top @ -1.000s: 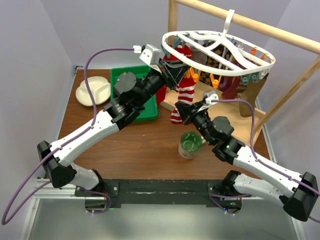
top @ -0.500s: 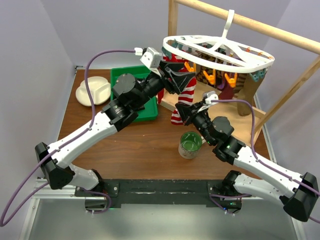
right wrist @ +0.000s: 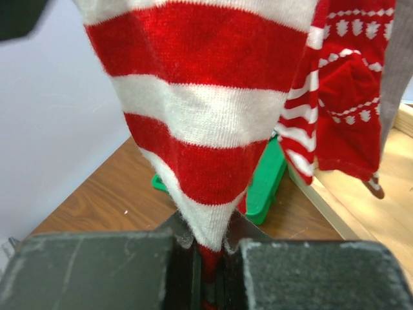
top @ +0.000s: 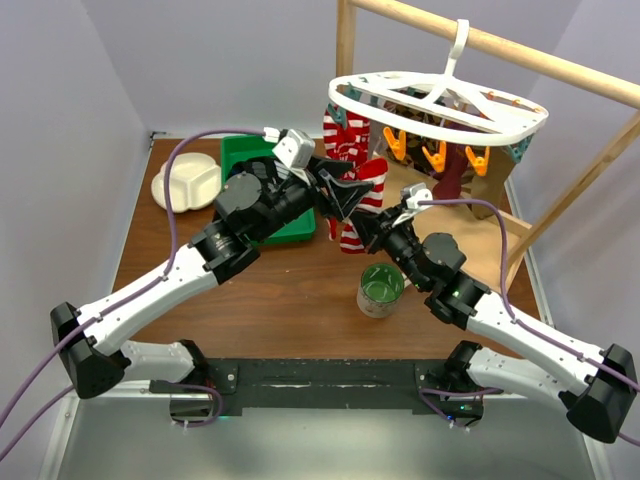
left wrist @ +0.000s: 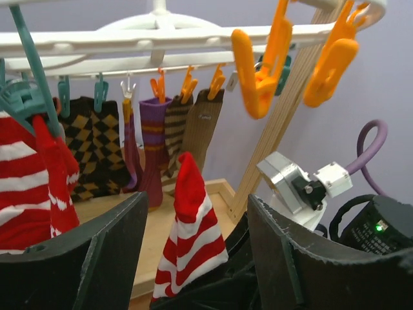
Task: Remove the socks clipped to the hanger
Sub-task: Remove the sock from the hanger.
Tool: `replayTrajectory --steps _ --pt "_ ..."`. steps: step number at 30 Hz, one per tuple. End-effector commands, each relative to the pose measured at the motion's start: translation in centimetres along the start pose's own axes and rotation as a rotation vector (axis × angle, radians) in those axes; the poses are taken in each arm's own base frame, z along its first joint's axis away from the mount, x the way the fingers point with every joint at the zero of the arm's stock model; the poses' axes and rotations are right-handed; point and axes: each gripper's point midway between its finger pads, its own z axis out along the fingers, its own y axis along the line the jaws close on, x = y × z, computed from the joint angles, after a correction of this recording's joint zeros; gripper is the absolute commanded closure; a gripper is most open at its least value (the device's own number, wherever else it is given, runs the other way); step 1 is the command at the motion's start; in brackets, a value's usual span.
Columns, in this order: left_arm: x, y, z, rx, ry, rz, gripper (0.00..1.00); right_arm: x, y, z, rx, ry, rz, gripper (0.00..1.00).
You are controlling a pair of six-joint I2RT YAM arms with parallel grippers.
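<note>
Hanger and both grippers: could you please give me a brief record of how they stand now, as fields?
hanger: white rack hooked on the wooden pole, with orange and teal clips
held sock: red-and-white striped sock, pinched partway down, upper end in no clip
right gripper: shut on that sock
left gripper: open, fingers either side of the sock's upper end, apart from it
clipped on hanger: checkered sock, purple sock, second red-and-white sock
on table: green bin, cup, white dish

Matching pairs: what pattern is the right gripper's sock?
Sock: red-white stripes; best in right wrist view.
</note>
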Motion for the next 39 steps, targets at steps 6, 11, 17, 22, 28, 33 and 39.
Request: replayTrajectory --steps 6,11,17,22,28,33,39 --pt "3.0 0.0 0.7 0.016 0.059 -0.045 0.33 -0.3 1.1 0.1 -0.051 0.001 0.005 1.0" --pt "4.1 0.1 1.0 0.025 0.076 -0.056 0.45 0.0 1.1 0.1 -0.055 0.015 0.003 1.0" --pt "4.7 0.0 1.3 0.037 0.083 -0.063 0.73 0.0 1.0 -0.1 -0.053 0.012 0.0 1.0" --pt "4.9 -0.2 0.9 0.044 0.109 -0.062 1.0 0.5 0.2 -0.4 -0.022 0.023 -0.017 0.63" --pt "5.0 1.7 -3.0 -0.097 0.124 -0.079 1.0 0.9 -1.6 -1.7 0.055 0.021 -0.008 0.16" --pt "5.6 5.2 -6.5 -0.315 0.142 -0.102 1.0 0.3 -2.4 -2.4 0.107 0.005 0.016 0.13" --pt "6.2 11.0 -10.2 -0.574 0.176 -0.123 1.0 -0.1 -2.9 -2.7 0.137 -0.003 0.031 0.13"
